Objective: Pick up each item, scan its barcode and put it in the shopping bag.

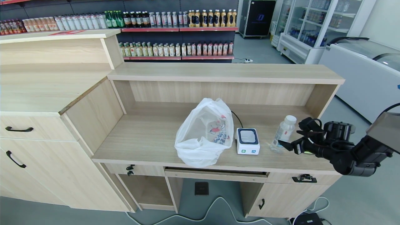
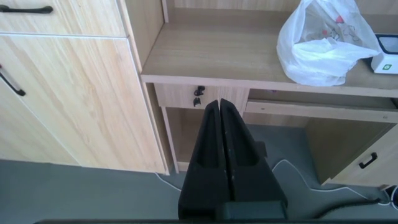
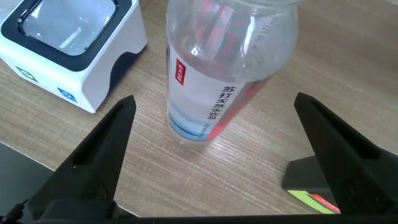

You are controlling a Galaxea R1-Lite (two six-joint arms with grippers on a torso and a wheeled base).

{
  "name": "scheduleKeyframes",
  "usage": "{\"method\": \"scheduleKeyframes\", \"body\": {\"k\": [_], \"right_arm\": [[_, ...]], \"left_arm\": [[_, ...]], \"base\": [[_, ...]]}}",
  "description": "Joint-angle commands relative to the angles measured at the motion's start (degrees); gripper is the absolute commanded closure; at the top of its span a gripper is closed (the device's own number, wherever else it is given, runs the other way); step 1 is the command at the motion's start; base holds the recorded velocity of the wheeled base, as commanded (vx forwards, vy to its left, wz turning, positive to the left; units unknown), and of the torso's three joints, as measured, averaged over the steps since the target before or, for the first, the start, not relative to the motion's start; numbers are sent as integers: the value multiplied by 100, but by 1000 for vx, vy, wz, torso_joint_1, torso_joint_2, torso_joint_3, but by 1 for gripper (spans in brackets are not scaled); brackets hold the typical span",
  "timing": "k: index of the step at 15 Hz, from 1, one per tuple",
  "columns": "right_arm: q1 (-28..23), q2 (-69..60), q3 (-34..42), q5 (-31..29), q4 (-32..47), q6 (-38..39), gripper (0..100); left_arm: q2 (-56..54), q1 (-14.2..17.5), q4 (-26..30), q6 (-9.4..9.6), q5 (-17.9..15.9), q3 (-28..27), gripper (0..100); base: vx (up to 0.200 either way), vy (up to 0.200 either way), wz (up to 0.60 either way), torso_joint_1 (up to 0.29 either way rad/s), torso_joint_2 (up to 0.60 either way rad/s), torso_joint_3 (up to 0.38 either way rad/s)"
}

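Note:
A clear water bottle with a white cap stands upright on the wooden counter, right of the white barcode scanner. The white plastic shopping bag sits left of the scanner, mouth up, with a print on it. My right gripper is open just right of the bottle at its lower half. In the right wrist view the bottle stands just ahead of the spread fingers, beside the scanner. My left gripper is shut, held up in front of the counter, left of the bag.
A raised shelf ledge runs along the back of the counter, and a taller cabinet stands at the left. The scanner's cable trails behind the bag. Drawers with black handles sit under the counter. Cables lie on the floor.

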Motion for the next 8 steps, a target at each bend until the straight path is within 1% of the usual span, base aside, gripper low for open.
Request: {"method": "scheduleKeyframes", "body": {"k": [1, 5, 8], "right_arm": [[38, 163, -132, 80, -5, 12, 0], [47, 418, -501, 168, -5, 30, 0], [64, 506, -580, 414, 4, 109, 0]], "left_arm": [[0, 2, 0, -1, 2, 0, 100], [0, 2, 0, -1, 2, 0, 100], [0, 2, 0, -1, 2, 0, 100]], "base": [[0, 0, 0, 0, 0, 0], [0, 0, 0, 0, 0, 0], [0, 0, 0, 0, 0, 0]]}}
